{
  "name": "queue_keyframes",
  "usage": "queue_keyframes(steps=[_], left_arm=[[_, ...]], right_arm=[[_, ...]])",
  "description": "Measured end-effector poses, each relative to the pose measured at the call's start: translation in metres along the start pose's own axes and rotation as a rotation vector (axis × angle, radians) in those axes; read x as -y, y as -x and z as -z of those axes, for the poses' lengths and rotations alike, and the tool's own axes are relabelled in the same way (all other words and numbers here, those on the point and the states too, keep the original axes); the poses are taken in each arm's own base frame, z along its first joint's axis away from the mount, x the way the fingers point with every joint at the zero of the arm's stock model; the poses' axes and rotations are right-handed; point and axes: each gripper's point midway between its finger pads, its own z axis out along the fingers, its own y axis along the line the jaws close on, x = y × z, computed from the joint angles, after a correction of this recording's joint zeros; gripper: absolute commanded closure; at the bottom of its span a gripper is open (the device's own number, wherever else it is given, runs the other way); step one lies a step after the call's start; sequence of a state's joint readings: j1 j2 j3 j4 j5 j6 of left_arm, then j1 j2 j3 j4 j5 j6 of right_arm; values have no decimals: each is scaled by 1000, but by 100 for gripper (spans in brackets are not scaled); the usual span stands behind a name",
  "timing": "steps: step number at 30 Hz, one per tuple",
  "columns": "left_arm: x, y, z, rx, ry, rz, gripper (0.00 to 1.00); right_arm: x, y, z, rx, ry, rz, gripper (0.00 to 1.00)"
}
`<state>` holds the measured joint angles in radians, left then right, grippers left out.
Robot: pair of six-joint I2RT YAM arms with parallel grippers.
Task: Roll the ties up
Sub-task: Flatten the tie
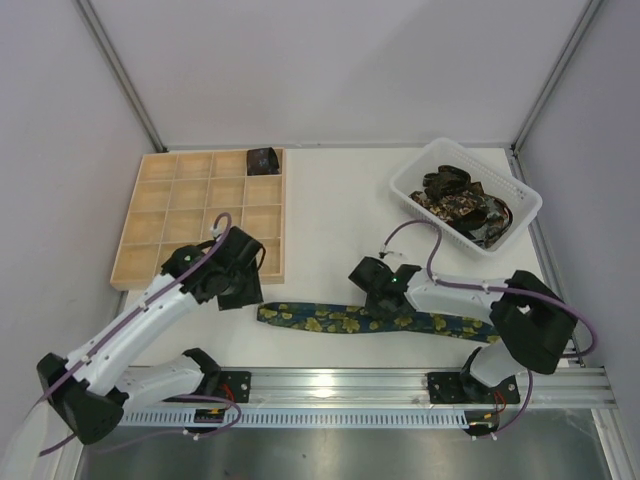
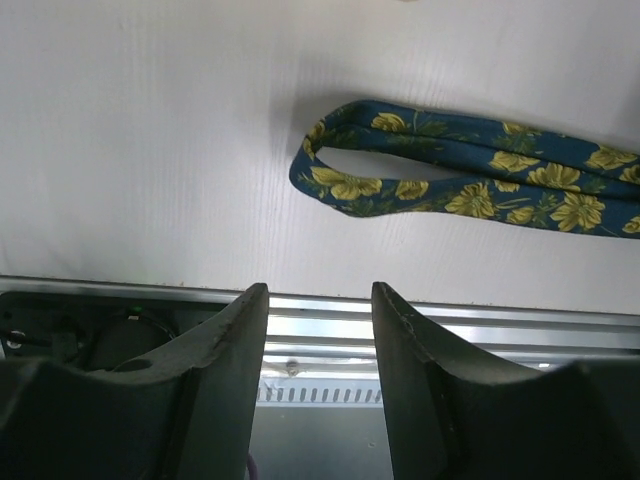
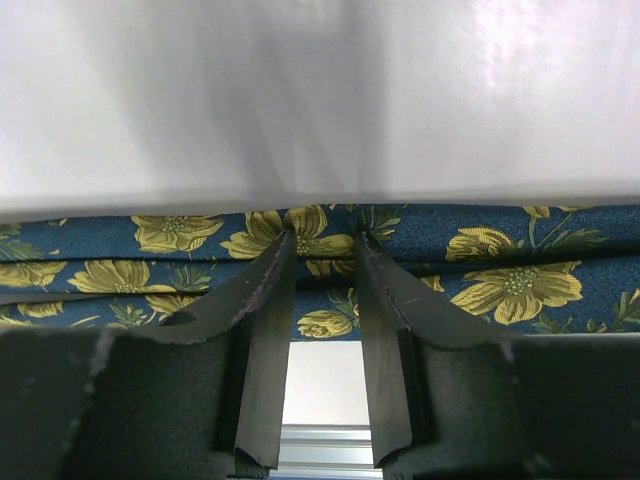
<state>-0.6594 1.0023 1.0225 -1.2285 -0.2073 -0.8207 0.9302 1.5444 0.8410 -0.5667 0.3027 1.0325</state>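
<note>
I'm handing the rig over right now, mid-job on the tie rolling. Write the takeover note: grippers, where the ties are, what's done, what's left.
Left gripper: open, empty, by the near edge of the table, short of the folded left end of the navy fabric necktie with yellow-green flowers.
Right gripper: jaws narrow, tips down on the navy tie's middle; firm grip not confirmed.
Navy tie: folded double, lying flat, unrolled.
Done: one dark roll, seemingly a tie, in the far-right corner compartment of the pale wooden grid tray.
Left: roll the navy tie, then the dark gold-patterned ties heaped in the white plastic slotted basket.
</note>
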Motion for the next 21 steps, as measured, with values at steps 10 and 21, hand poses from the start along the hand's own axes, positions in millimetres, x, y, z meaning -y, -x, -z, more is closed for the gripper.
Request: queue_keyframes(steps=[10, 21], left_arm=[[52, -10, -37, -133, -90, -158, 43], [91, -46, -46, -227, -289, -604, 34]], right_arm=[[46, -24, 31, -49, 51, 107, 54], [53, 32, 82, 34, 187, -105, 52]])
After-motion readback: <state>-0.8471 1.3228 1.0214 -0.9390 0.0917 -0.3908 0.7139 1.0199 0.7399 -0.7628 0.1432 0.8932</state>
